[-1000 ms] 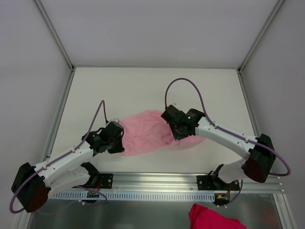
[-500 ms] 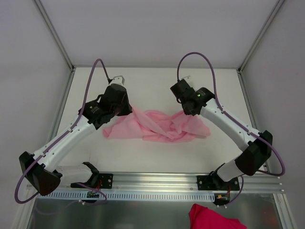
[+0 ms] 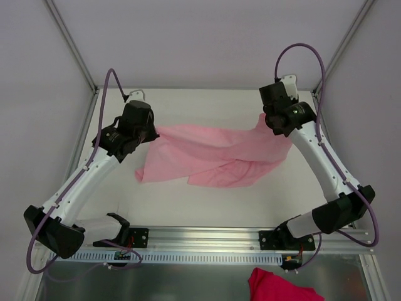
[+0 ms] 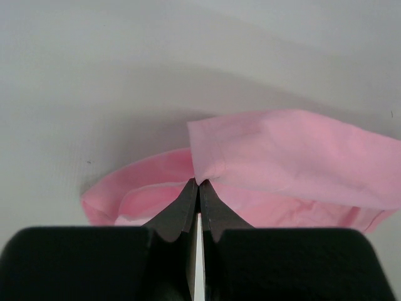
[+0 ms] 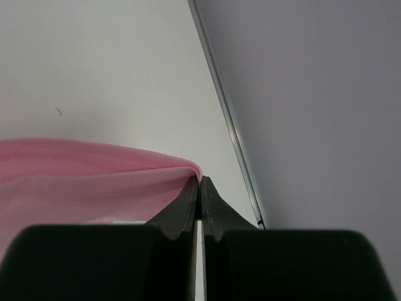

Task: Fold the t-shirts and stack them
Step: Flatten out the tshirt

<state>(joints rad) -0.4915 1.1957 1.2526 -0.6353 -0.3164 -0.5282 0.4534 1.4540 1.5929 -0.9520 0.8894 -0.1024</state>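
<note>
Nearest of all, on the near side of the long silver metal rail (image 3: 207, 241), a bunched dark-pink cloth (image 3: 282, 287) is seen. It is shown in the top view only.

Past the rail, over the flat white table (image 3: 207, 103), the plain pale-pink t-shirt of thin soft cloth (image 3: 213, 153) is spread wide. Its far edge is pulled into a line from side to side. The rest of it droops back toward the rail in loose folds. Whether the low folds touch the table cannot be told.

Farther from the rail, the left claw (image 3: 155, 130) is found at the left end of that far edge. Its fingers are hidden by its black body in the top view. In the left wrist view the left claw (image 4: 198, 183) is pinched tight, and a corner of the t-shirt (image 4: 282, 150) is caught at its tips.

Farthest from the rail, the right claw (image 3: 266, 118) is held at the right end of the edge. In the right wrist view the right claw (image 5: 199, 180) is also pressed tight, with the t-shirt's (image 5: 81, 169) edge nipped at its tips. A thin metal strip (image 5: 229, 119) and a grey wall (image 5: 313, 94) are shown close up there.
</note>
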